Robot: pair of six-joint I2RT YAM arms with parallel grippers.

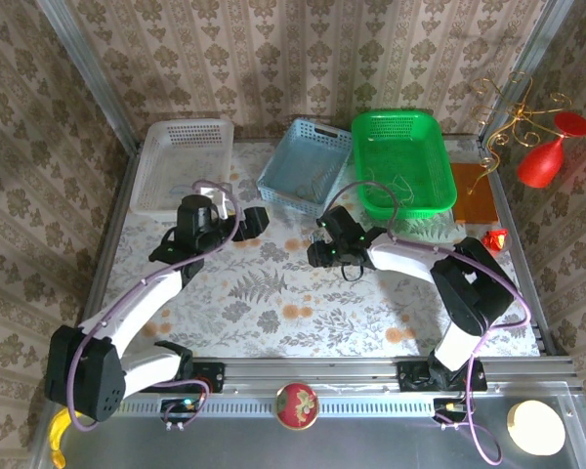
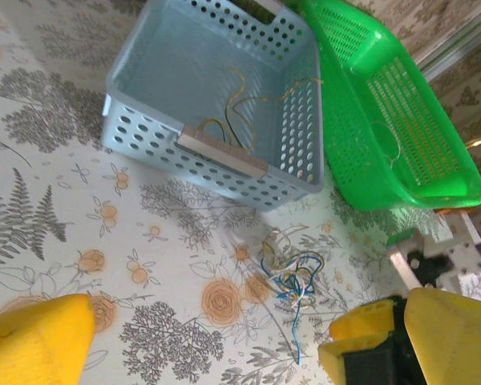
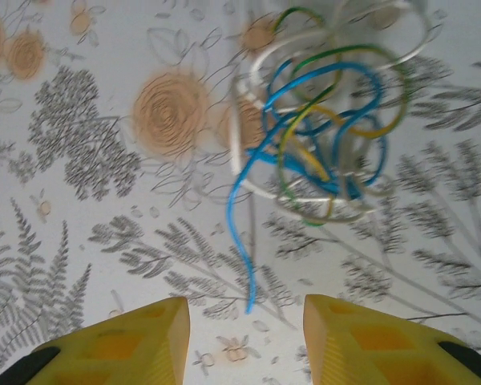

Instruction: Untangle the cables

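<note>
cables (image 3: 329, 120) | knot on counter (image 3: 80, 241), upper right of right wrist view | right fingers (image 3: 136, 337) half apart, empty; left fingers (image 2: 32, 337) wide, empty | best: pinch only the loose blue end (image 3: 244, 265), pull slowly

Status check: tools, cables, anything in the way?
Left tool open, empty. Right tool open just short of the cable knot, nothing gripped. Knot lies loose, blue tail toward that tool. Blue basket nearby, apart.
</note>
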